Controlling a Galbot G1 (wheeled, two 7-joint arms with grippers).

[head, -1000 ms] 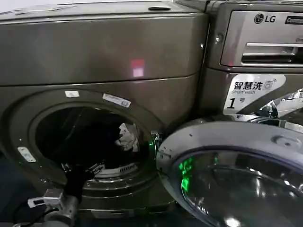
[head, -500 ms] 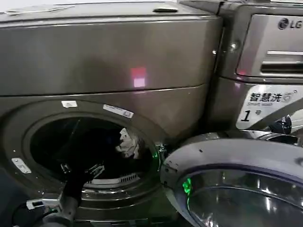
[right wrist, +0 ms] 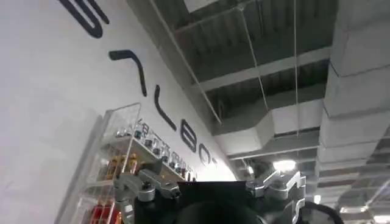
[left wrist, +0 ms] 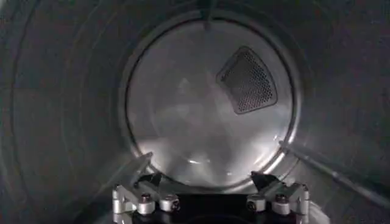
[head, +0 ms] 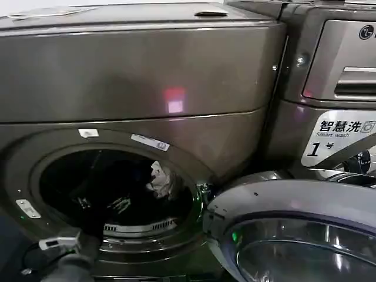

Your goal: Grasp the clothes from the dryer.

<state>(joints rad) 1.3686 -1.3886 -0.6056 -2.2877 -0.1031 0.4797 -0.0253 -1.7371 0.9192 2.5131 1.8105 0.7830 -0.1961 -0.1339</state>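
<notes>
The dryer [head: 141, 88] is a large dark bronze-grey front-loading machine with a small pink light [head: 174, 100] on its front panel above the round port [head: 114, 191]. Its door [head: 294, 229] stands swung open to the right of the port, its glass window facing outward. White stickers sit on the port's rim above and at the lower left of the opening. The clothes [head: 161, 179] show as a whitish-grey crumpled piece lying inside the drum, at the right side of the port, just inside the rim; a dark piece cannot be told apart from the dark drum interior. The left arm reaches up from below the port and passes over the lower rim, so that the left hand [head: 103, 205] is inside the drum, to the left of the whitish-grey piece and apart from it. In the left wrist view the left hand [left wrist: 210, 182] faces the drum's rear wall [left wrist: 201, 109], where a triangular perforated vent [left wrist: 247, 79] is set; its fingers [left wrist: 139, 170] are spread wide, with nothing between them, and no fabric lies ahead of them in that view. The right hand [right wrist: 210, 182] is away from the dryer, pointing upward toward a ceiling with ducts and a white wall with dark lettering; its fingers [right wrist: 137, 182] are likewise spread apart and hold nothing. To the right of the dryer stands a second machine [head: 329, 88] bearing a white label [head: 341, 138] that reads "Smart wash" and the numeral 1.
</notes>
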